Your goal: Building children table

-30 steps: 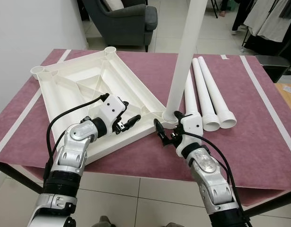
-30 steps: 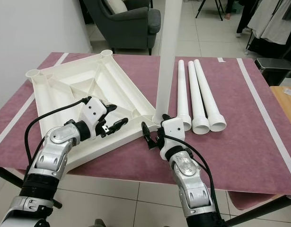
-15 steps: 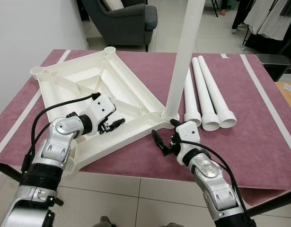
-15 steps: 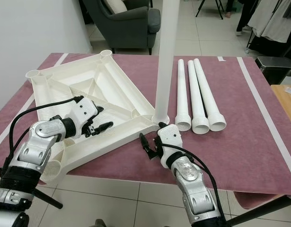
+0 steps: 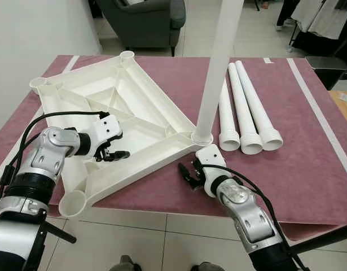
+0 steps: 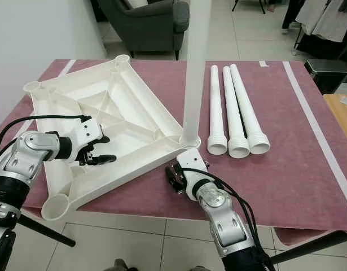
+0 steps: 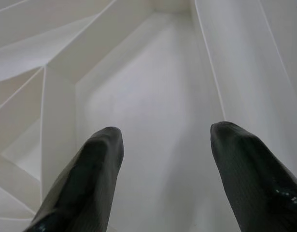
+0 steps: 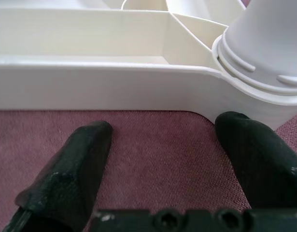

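1. My right gripper [image 5: 189, 173] has backed off the upright white plastic leg [image 5: 215, 73], fingers spread, holding nothing.
2. My left gripper [image 5: 115, 151] slid leftward over the upturned white plastic tabletop [image 5: 134, 107], fingers apart.
3. Three loose white tube legs [image 5: 245, 110] lie unmoved on the maroon cloth [image 5: 308, 141].

Robot body, two arms.

Left arm [image 5: 46, 161]: silver metal segments with rounded joint housings, dark bands between sections; black base collar near the shoulder. One black cable [image 5: 55, 117] loops from the forearm to the wrist. White plastic wrist block carrying the left gripper [image 5: 118, 154], two long black fingers [image 7: 85, 183] with a matte, rounded, slightly textured surface.

Right arm [image 5: 246, 212]: same silver finish, black joint rings, black cable [image 5: 258, 195] along the forearm. White wrist block; right gripper [image 5: 187, 175] of black fingers [image 8: 66, 176]. A black bar with a row of recessed screw holes [image 8: 196, 220] sits at the finger base.
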Controlling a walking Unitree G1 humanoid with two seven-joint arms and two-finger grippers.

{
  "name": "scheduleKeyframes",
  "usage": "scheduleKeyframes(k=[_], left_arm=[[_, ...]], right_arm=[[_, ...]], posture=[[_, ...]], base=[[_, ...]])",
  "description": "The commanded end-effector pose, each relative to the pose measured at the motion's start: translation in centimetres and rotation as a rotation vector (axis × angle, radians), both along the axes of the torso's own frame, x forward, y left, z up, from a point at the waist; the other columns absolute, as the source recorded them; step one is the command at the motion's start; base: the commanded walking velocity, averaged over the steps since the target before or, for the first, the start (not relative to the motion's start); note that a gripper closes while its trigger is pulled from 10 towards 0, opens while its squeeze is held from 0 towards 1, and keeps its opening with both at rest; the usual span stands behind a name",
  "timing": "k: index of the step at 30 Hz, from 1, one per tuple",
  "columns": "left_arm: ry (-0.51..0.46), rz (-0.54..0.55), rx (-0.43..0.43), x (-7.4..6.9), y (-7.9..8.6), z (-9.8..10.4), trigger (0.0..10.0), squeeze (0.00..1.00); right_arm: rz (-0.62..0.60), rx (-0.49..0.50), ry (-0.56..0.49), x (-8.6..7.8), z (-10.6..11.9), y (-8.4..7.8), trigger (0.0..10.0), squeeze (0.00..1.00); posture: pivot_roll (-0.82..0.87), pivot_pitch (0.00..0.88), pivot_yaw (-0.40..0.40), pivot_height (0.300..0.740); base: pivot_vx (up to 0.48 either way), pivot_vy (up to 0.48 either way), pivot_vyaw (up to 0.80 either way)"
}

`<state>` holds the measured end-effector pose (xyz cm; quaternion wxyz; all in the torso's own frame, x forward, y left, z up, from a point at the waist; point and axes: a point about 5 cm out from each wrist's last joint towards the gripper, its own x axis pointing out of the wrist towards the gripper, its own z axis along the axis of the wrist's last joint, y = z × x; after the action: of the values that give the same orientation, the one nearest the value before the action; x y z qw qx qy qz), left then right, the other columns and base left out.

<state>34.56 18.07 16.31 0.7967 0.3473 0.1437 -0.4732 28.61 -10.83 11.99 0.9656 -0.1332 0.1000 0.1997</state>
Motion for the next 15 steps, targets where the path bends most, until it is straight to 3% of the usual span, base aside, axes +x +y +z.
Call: scheduleKeyframes(k=[1,4,9,15], left_arm=[[0.069,0.049,0.07,-0.5,1.5,-2.0,10.0,0.0],[0.131,0.02,0.083,-1.4,1.7,-3.3,10.0,0.0],[0.178,-0.021,0.069,-2.2,1.3,-4.4,10.0,0.0],[0.189,-0.053,-0.059,-3.3,-0.3,-4.5,10.0,0.0]], right_arm=[[-0.031,0.027,0.047,0.8,-0.2,-0.3,10.0,0.0],[-0.065,0.037,0.047,2.2,0.4,-0.3,10.0,0.0],[-0.082,0.035,0.045,3.1,0.9,-0.3,10.0,0.0],[-0.096,0.03,0.025,4.6,1.8,-0.2,10.0,0.0]], posture=[[-0.02,0.119,0.086,0.74],[-0.02,0.119,0.084,0.74],[-0.01,0.119,0.085,0.74],[-0.01,0.116,0.081,0.74]], base=[[0.0,0.0,0.0],[0.0,0.0,0.0],[0.0,0.0,0.0],[0.0,0.0,0.0]])
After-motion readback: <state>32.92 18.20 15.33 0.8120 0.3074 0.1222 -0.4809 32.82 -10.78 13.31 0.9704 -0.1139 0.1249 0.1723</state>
